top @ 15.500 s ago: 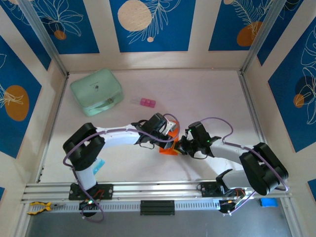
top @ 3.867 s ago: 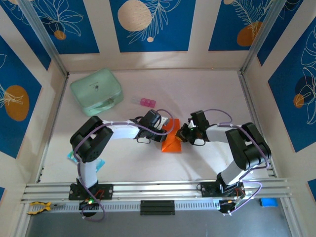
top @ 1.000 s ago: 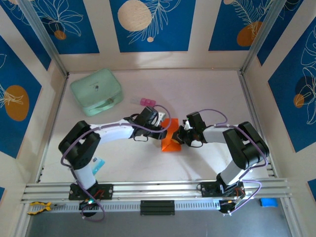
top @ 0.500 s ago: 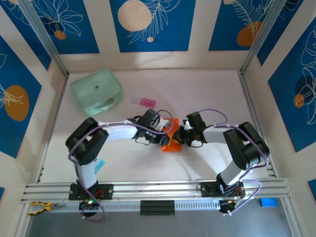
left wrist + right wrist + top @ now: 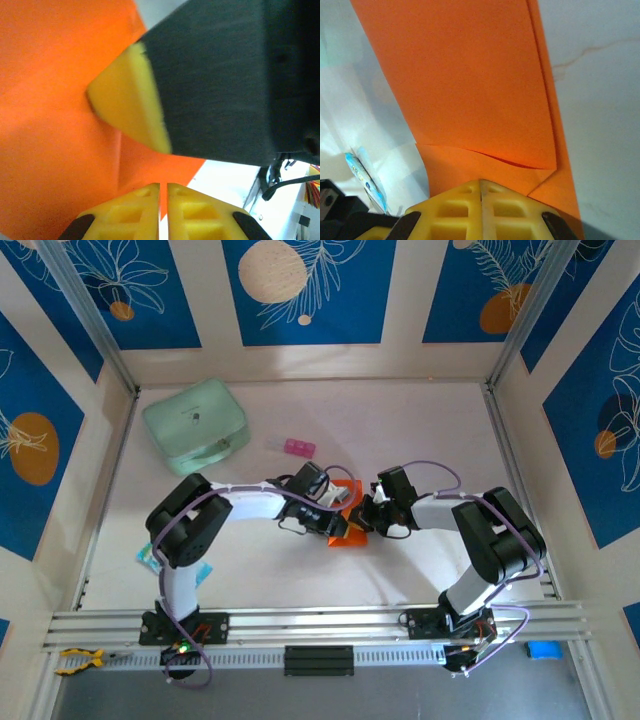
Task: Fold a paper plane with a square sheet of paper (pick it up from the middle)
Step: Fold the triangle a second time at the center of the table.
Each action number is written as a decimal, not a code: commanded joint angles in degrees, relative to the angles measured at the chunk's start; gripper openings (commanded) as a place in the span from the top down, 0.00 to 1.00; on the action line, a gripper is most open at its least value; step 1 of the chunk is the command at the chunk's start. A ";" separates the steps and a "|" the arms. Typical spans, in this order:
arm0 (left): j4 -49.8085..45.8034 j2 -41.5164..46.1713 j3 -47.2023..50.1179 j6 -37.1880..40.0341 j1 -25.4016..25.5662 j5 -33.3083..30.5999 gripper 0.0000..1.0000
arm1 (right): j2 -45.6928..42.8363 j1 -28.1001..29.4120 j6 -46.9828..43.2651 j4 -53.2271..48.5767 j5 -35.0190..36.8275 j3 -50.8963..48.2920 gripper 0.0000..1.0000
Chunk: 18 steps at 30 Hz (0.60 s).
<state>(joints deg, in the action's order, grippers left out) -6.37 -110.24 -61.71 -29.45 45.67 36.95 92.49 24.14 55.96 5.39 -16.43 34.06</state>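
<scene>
Overhead, left gripper (image 5: pixel 335 515) and right gripper (image 5: pixel 362 518) flank the folded orange sheet (image 5: pixel 343 533). Wrist views add: left nearly shut over it; right closed, touching it.

Bright, even light from overhead, pale table (image 5: pixel 430 440) evenly lit with faint short shadows under the arms (image 5: pixel 250 502), overhead view sharp, both wrist views too close and soft, orange paper (image 5: pixel 470 75) vivid and saturated, white glare at 9 o'clock in the right wrist view

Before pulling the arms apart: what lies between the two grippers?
The folded orange paper, in the top view; the left gripper is nearly shut over it and the closed right gripper touches it.
</scene>
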 commanded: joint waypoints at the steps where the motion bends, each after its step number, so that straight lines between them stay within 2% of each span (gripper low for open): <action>1: -2.58 -0.85 -0.47 1.53 0.55 -1.13 0.87 | 1.82 -0.36 -0.34 -7.40 4.71 -2.52 1.00; 11: -0.53 1.25 6.52 0.24 0.69 -0.89 0.88 | 1.99 -0.46 -0.50 -7.53 4.82 -2.53 1.00; 18: -3.35 4.77 9.82 1.34 0.85 -3.07 0.88 | 1.99 -0.49 -0.47 -7.58 4.82 -2.74 1.00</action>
<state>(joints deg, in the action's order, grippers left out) -3.92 -107.26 -54.39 -29.50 45.89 35.29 92.49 24.10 55.96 5.39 -16.51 34.00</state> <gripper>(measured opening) 0.124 0.063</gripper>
